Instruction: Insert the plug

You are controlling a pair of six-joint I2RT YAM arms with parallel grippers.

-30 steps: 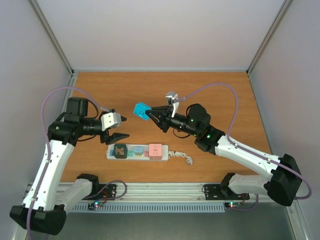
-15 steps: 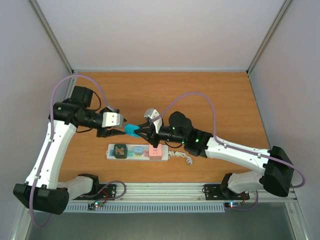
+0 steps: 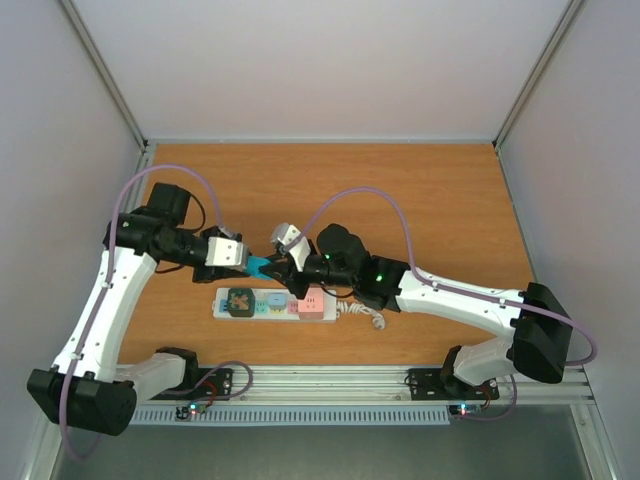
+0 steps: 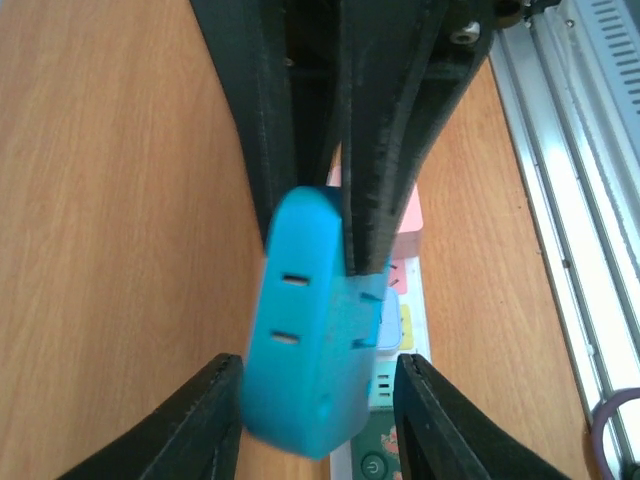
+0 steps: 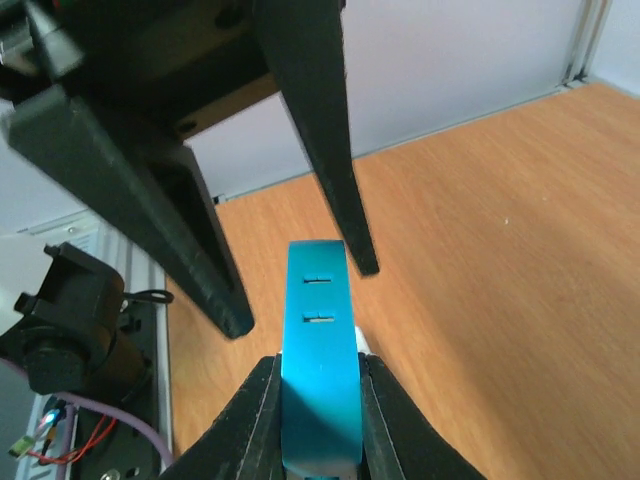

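"Hanging in mid-air, that blue plug [image 3: 260,266]. Which arm has it?"

"The right gripper [image 5: 320,368]. Its two fingers are pressed flat against the plug's sides near one end, and the other end pokes out toward the left arm. It's up off the table [image 3: 420,190], just above the far edge of the power strip [image 3: 265,312]."

"And the left gripper [image 4: 315,405]?"

"Partly open, with nothing in it. Its fingers stand either side of the plug's free end. From its own camera one finger looks very close to the blue body, but I can't tell if it touches."

"A handover, then?"

"That's my guess."

"How will the thing handle?"

"It's a small hard plastic shell, so I'd call it light and stiff, with nothing to crush. The faces are smooth though, so a pinch at a corner could let it twist. I'd take it squarely across the broad flat sides, so it stays straight for pushing down."

"Is there room on the strip?"

"A green piece [image 3: 240,301] and a pink one [image 3: 311,302] sit in it. There's a paler patch between them, too small for me to say it's free."
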